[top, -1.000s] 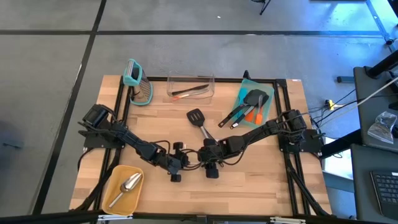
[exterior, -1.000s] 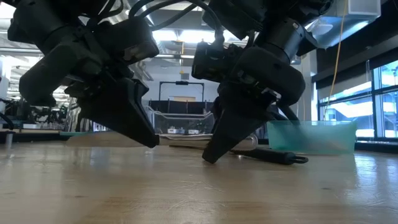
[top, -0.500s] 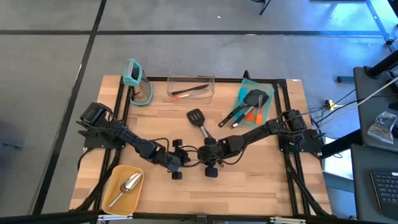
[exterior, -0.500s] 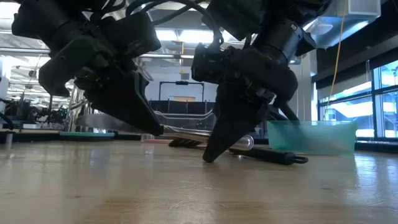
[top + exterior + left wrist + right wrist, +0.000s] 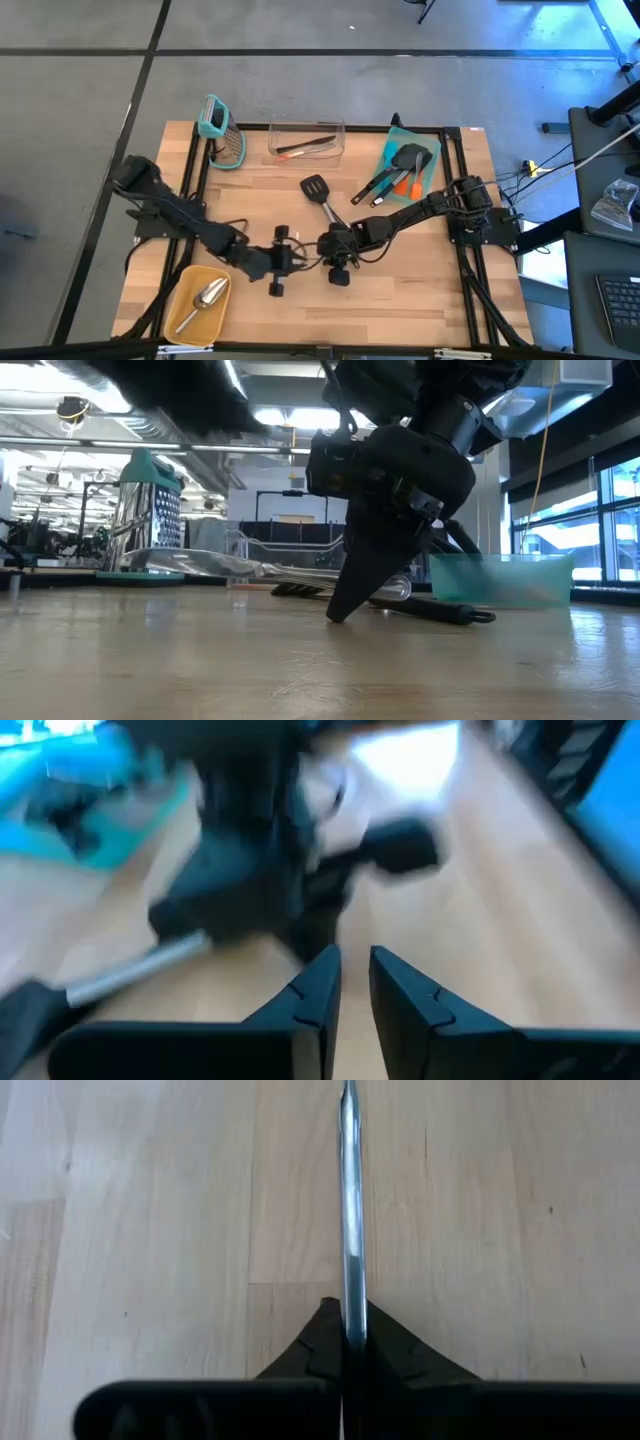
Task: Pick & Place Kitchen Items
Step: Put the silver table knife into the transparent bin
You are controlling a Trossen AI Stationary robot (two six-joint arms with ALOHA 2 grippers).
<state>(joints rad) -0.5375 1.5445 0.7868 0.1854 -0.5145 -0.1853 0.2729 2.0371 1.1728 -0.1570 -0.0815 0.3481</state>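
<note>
Clutter ringed the wooden table [image 5: 400,290]: a teal-topped metal grater [image 5: 222,132], a clear bin [image 5: 306,141], a teal tray [image 5: 407,163], while the right gripper [image 5: 331,243] clenched a thin, shiny metal utensil at mid-table and the left gripper [image 5: 352,970] hovered just beside, slightly parted, empty.

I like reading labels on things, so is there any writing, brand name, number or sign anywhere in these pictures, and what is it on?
None can be read.
The grater, clear bin, teal tray and yellow tray show no lettering.
The slotted turner and both arms show none.
</note>
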